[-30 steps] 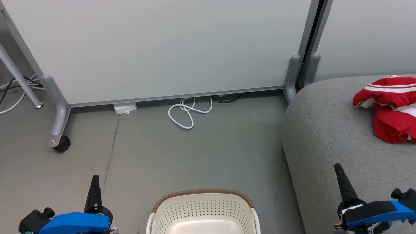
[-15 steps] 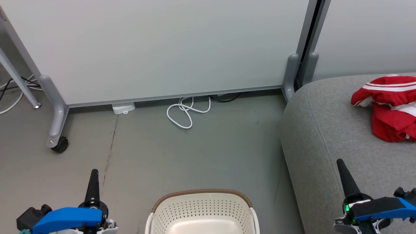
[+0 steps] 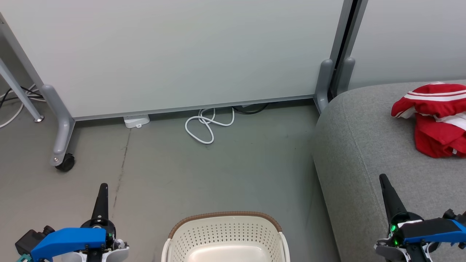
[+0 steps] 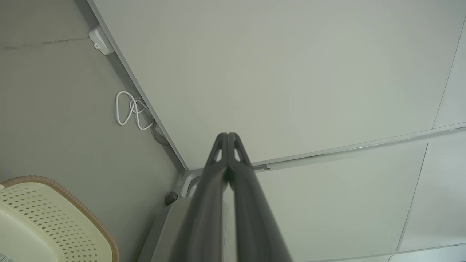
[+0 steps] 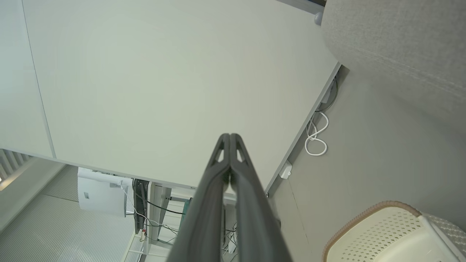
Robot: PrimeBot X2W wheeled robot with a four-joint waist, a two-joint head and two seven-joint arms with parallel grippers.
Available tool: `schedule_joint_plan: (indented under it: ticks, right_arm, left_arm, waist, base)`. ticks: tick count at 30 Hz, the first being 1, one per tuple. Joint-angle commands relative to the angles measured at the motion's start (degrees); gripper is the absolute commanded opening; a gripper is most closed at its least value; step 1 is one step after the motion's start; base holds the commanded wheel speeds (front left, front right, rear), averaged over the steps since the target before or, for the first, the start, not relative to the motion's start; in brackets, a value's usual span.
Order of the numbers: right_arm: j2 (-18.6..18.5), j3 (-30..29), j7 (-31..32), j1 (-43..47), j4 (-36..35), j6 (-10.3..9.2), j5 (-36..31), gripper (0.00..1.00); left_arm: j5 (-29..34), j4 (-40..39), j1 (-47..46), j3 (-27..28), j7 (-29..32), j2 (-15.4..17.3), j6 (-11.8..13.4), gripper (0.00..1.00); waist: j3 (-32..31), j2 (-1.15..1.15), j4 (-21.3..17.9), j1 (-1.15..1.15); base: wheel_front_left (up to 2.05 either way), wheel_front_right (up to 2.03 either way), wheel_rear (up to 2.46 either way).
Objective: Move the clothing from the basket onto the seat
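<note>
Red clothing (image 3: pixel 433 118) with white stripes lies crumpled on the light grey seat (image 3: pixel 367 145) at the right. The cream basket (image 3: pixel 225 236) with its brown rim stands on the floor at the bottom centre; the part of its inside that I see holds nothing. The basket (image 4: pixel 47 222) also shows at the lower left of the left wrist view, and the basket (image 5: pixel 389 236) at the lower right of the right wrist view. My left gripper (image 3: pixel 102 189) is shut over the floor left of the basket. My right gripper (image 3: pixel 384 180) is shut above the seat's front part, short of the clothing.
A wheeled grey partition (image 3: pixel 174 54) stands behind, its caster (image 3: pixel 65 162) at the left. A coiled white cable (image 3: pixel 205 125) and a white power box (image 3: pixel 136 120) lie on the floor at its foot. A metal leg (image 3: pixel 20 91) and more cables sit far left.
The head camera has shifted slightly, so the scene slid left and up. Both grippers stay shut; the clothing has not moved on the seat.
</note>
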Motion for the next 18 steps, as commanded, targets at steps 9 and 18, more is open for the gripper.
schedule_joint_plan:
  ticks: [9, 18]
  right_arm:
    - [-0.33, -0.35, 0.73, -1.55, -0.05, 0.02, 5.26, 0.00]
    - [-0.34, -0.56, 1.15, -1.93, 0.06, 0.02, 8.73, 0.00]
  left_arm:
    - [-4.74, -1.02, -1.72, 0.79, 1.38, -0.08, -0.52, 0.00]
    - [-7.87, -1.31, -2.06, 1.21, 2.29, -0.15, -0.56, 0.00]
  waist:
    - [0.07, 0.00, -0.24, 0.00]
    - [0.12, 0.00, -0.43, 0.00]
  base:
    - [0.00, 0.00, 0.00]
    - [0.00, 0.00, 0.00]
